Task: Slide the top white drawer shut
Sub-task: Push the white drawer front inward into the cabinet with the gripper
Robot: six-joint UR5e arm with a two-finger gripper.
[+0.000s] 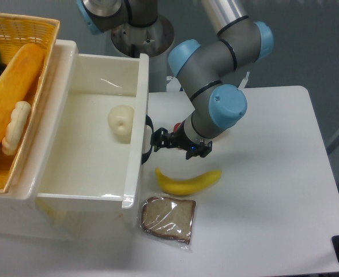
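Your gripper [155,140] presses against the black handle [147,141] of the top white drawer [89,167]; its fingers are spread. The drawer is pulled out, holding a pale round item [121,122]. Just beside lie a banana [188,181] and wrapped bread [168,219].

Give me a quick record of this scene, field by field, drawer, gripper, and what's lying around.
top white drawer: open, pulled out
drawer contents: one pale round item
gripper: at the drawer's black handle, jaws open
banana: on table, right of drawer front
wrapped bread slice: below banana
yellow basket: left, holding food
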